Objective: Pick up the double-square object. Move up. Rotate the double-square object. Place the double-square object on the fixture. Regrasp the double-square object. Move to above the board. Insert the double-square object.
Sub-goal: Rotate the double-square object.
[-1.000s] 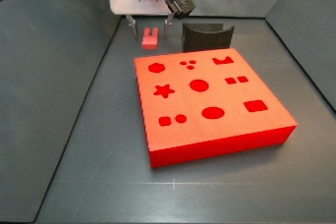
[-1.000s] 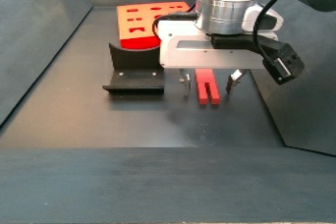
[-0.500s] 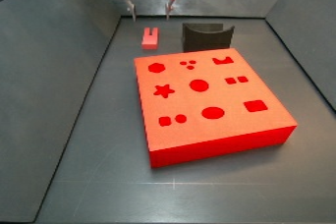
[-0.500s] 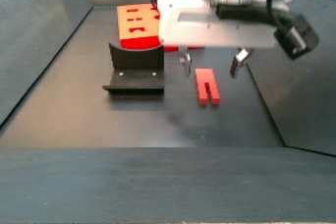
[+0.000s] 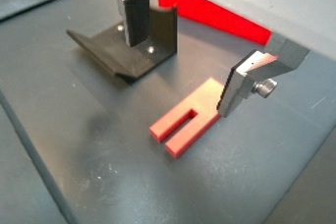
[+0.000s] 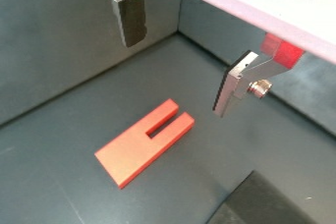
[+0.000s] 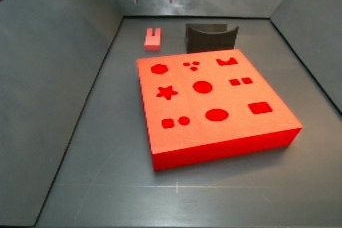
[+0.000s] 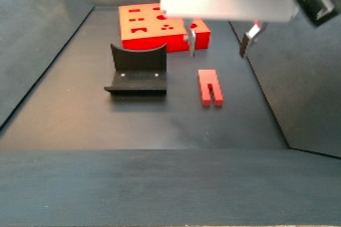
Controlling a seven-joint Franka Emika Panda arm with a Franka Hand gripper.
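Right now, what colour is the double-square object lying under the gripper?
Red; the double-square object shows best in a wrist view, below the open gripper.

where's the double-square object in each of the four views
Wrist view: double-square object lies flat on the floor, under the open gripper.
Wrist view: on the floor, below the fingers.
Side view: far end, left of the fixture.
Side view: centre, right of the fixture.
Shared landmark: the fixture.

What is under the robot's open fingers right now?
The small double-square object lies flat on the dark floor below the open gripper, which holds nothing. What lies beneath the object is the floor. The fixture stands beside it.
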